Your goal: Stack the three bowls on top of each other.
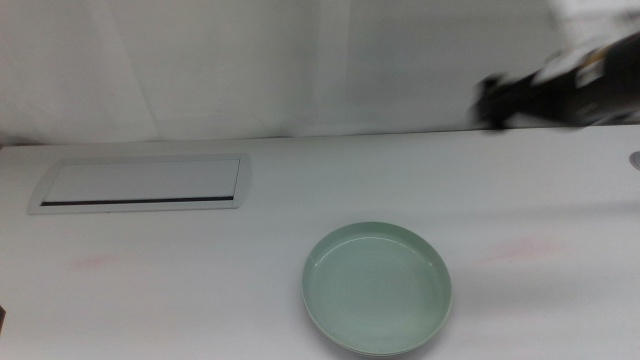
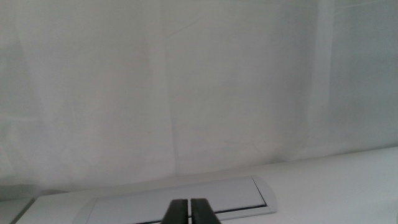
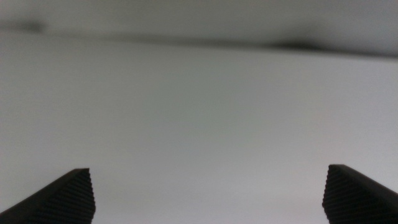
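Note:
The mint green bowl [image 1: 378, 288] sits upright on the white table, near the front and right of centre. The grey and the white bowl are not to be seen as separate things; a pale rim line under the green bowl's near edge is too faint to name. My right gripper [image 1: 492, 100] is raised at the far right, blurred, well above and behind the bowl. In the right wrist view its jaws [image 3: 208, 190] stand wide apart with nothing between them. My left gripper [image 2: 189, 210] is out of the middle view; its jaws are pressed together and empty.
A flat rectangular silver panel [image 1: 140, 184] lies in the table at the back left; it also shows in the left wrist view [image 2: 205, 198]. A white curtain hangs behind the table. A small grey edge [image 1: 635, 158] shows at the right border.

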